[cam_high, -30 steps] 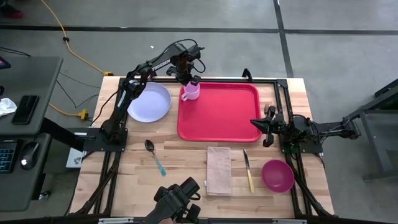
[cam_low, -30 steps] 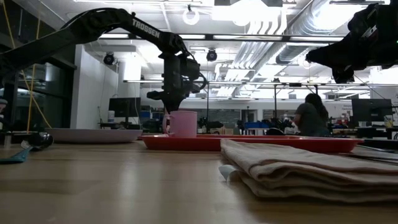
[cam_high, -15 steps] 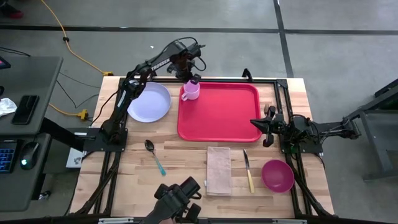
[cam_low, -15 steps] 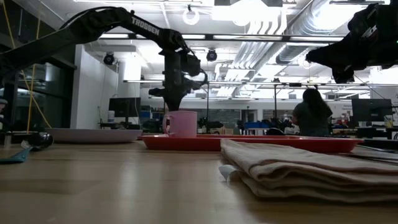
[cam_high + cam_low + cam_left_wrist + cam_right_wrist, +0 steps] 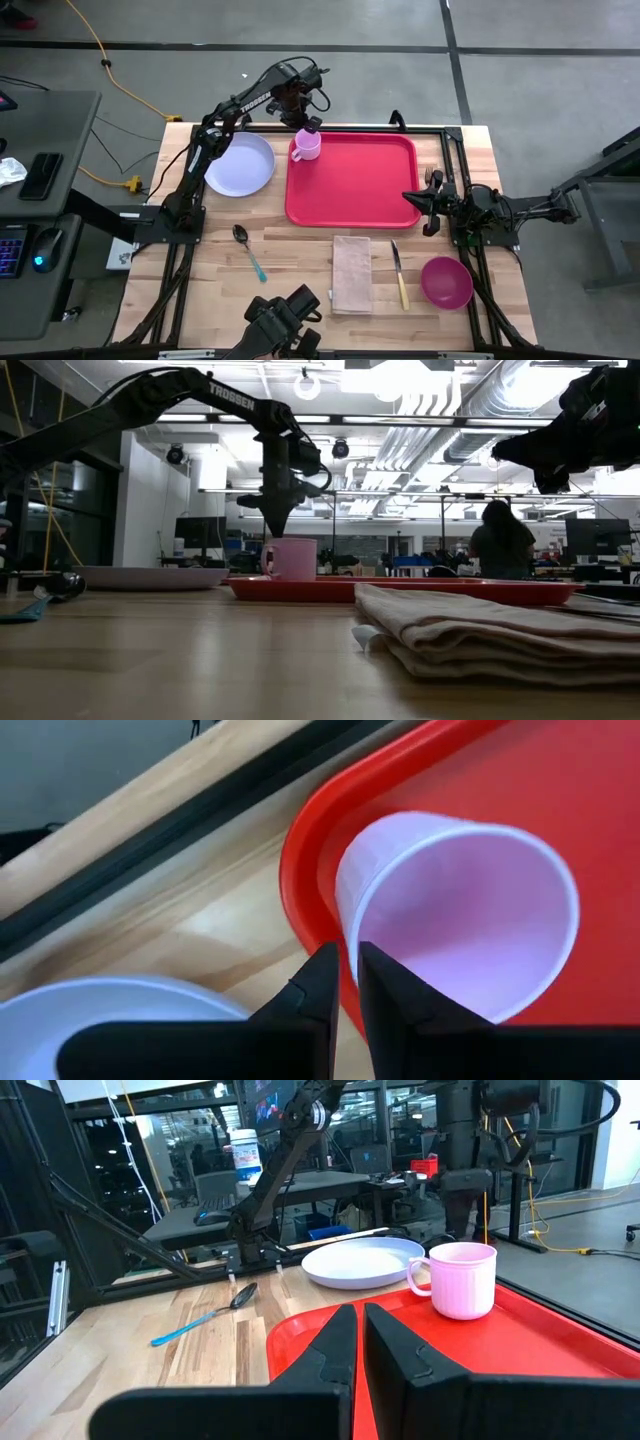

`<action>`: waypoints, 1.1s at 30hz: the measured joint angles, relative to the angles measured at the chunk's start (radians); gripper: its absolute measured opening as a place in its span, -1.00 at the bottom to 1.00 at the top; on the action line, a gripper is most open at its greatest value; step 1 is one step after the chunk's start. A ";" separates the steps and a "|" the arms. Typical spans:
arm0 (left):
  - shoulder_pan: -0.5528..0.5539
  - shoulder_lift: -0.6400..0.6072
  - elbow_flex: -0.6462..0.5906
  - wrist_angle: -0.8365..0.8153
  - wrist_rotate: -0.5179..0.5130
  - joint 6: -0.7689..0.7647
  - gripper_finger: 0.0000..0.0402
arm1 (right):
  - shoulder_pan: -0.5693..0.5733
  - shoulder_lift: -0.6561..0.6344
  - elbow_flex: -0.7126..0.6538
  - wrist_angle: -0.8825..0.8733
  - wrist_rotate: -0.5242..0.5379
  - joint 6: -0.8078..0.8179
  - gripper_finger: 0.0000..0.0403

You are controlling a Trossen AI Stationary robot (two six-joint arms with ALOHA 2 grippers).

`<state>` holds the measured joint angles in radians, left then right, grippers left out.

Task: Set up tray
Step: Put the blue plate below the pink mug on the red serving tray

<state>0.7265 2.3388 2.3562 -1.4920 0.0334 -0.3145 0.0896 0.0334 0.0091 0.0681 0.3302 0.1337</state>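
Centrally, the tray point(image 5: 352, 180), glossy red plastic with rounded corners and a raised rim, lies on the wooden table point(image 5: 300, 260), its surface bare except for a pink cup point(image 5: 306, 146) upright in one far corner. Just above that cup hangs the left gripper point(image 5: 277, 523), fingers nearly together, holding nothing. Beside the tray's opposite edge waits the right gripper point(image 5: 411, 198), pressed together. A folded tan napkin point(image 5: 351, 273) lies nearer.
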 joint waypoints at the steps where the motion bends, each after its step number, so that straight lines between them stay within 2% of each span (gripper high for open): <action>1: 0.000 -0.003 0.000 -0.012 0.000 0.000 -0.64 | 0.000 0.000 0.000 0.000 0.000 0.000 -1.00; 7: 0.000 -0.074 0.000 -0.082 -0.036 0.016 -0.64 | 0.000 0.000 0.000 0.000 0.000 0.000 -1.00; 17: 0.000 -0.257 0.000 -0.080 -0.048 0.036 -0.64 | 0.000 0.000 0.000 0.000 0.000 -0.003 -1.00; 28: 0.000 -0.416 0.000 -0.080 -0.051 0.154 -0.64 | 0.000 0.000 0.000 0.000 0.000 -0.003 -1.00; 33: 0.000 -0.465 0.000 -0.080 -0.117 0.167 -0.64 | 0.000 0.000 0.000 0.000 0.000 -0.003 -1.00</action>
<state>0.7265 1.8737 2.3559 -1.5715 -0.0839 -0.1472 0.0898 0.0334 0.0093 0.0677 0.3305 0.1310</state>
